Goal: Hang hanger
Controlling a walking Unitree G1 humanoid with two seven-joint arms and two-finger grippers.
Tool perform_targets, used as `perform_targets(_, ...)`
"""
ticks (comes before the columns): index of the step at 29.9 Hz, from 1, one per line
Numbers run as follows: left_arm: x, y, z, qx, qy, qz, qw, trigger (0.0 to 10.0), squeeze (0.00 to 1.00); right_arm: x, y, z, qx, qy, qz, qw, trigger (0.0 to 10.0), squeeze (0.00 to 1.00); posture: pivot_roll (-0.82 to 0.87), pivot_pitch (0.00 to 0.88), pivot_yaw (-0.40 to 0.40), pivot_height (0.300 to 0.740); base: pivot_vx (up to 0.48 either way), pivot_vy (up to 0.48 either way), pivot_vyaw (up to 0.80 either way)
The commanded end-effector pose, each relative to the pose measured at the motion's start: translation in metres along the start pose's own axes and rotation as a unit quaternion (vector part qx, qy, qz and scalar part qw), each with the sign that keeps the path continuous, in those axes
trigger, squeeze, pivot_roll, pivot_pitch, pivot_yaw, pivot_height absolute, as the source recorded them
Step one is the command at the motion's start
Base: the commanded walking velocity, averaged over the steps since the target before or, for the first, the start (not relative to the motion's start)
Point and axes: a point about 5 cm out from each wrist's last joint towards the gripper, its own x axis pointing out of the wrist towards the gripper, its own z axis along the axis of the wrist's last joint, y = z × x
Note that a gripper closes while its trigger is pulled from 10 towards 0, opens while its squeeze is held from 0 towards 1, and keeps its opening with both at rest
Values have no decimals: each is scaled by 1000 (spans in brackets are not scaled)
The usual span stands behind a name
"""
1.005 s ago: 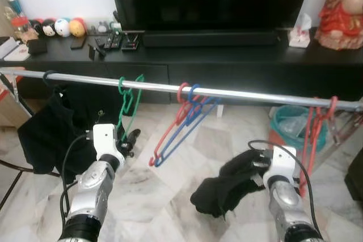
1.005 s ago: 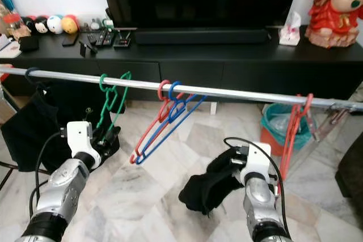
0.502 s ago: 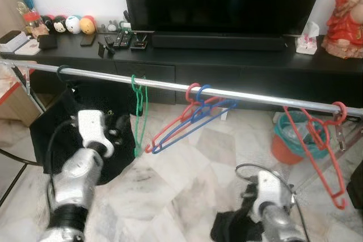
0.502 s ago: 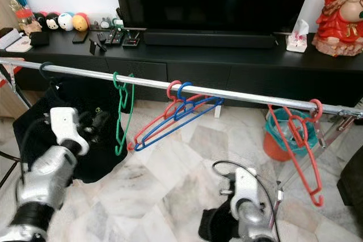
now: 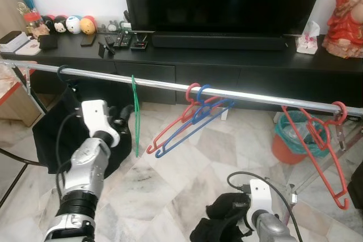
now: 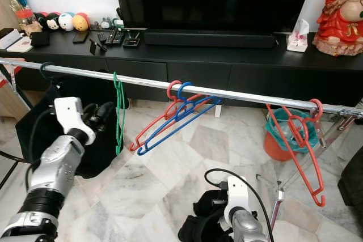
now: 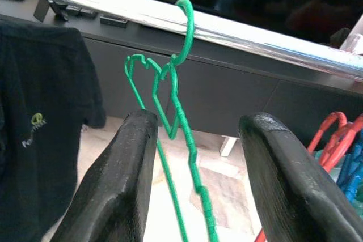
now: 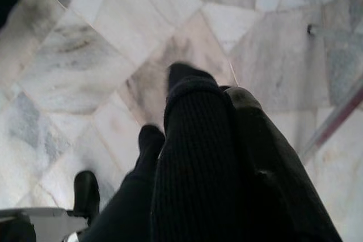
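Observation:
A green hanger [image 5: 136, 118] hangs by its hook on the silver rail [image 5: 244, 94], turned edge-on to me. My left gripper [image 5: 119, 117] is just left of it at mid-height. In the left wrist view that gripper [image 7: 198, 126] is open, and the green hanger [image 7: 177, 103] dangles beyond the gap, touching neither finger. Low at the front right, my right gripper [image 5: 237, 223] is shut on a black garment [image 6: 197, 228]. The right wrist view has ribbed black cloth [image 8: 195, 157] pressed against one finger above the marble floor.
A red and a blue hanger [image 5: 191, 116] hang tilted mid-rail, and a red hanger hangs at the right end. A black T-shirt [image 5: 54, 137] hangs at the left end. Behind the rail are a black TV cabinet [image 5: 227, 58] and an orange-and-teal bin [image 5: 286, 140].
The camera has risen and shifted. The green hanger has swung from side-on to edge-on. My left gripper has lifted slightly beside it. The right gripper and its garment sit lower in view.

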Motion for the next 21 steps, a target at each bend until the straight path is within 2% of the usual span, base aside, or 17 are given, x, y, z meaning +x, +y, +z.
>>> perform_targets(1,-4,4,-2,6,1,14,1000,10000,0,-2,1,-10,-3,21,-1,1000,10000,0,-69,0,2,740,0,0,0)
perform_targets(7,-5,8,-1,6,-1,23,1000,10000,0,-3,2,-16,-6,32,1,999,10000,0,-67,0,3,740,0,0,0)
perform_targets(21,-4,6,0,8,-4,24,1000,10000,0,-5,2,-25,-3,47,-2,999,10000,0,-66,0,4,740,300,0,0)
